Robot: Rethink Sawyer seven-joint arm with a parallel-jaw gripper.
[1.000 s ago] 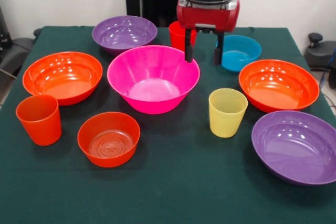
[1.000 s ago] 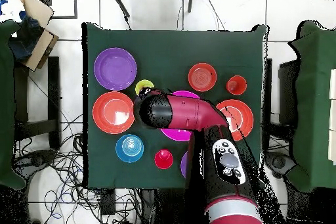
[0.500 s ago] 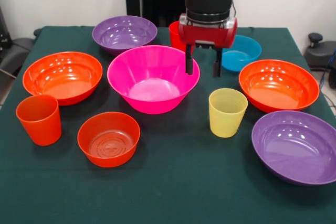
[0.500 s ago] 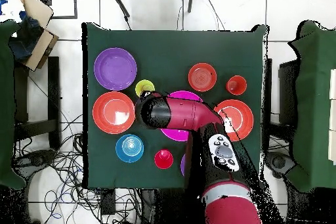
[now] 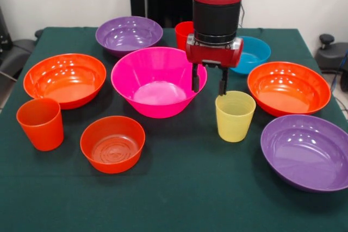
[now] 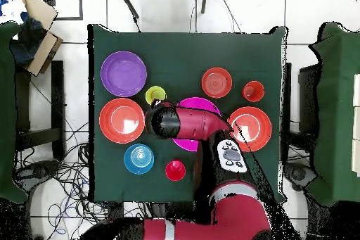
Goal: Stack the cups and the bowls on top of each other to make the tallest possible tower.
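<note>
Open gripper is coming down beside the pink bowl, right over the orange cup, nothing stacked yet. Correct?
Not quite: the cup under the open gripper is the yellow cup, as the front view shows; the orange cup stands far off. The pink bowl is beside it, nothing stacked.

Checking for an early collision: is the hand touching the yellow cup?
Cannot tell. In the front view the hand has one fingertip at the yellow cup rim; no gap or contact shows plainly.

desk: green cloth | arm: lies over pink bowl | yellow cup: just beside arm's end | purple bowl, orange bowl, blue bowl: left side | red cup: near bottom edge | pincer: hidden under arm
</note>
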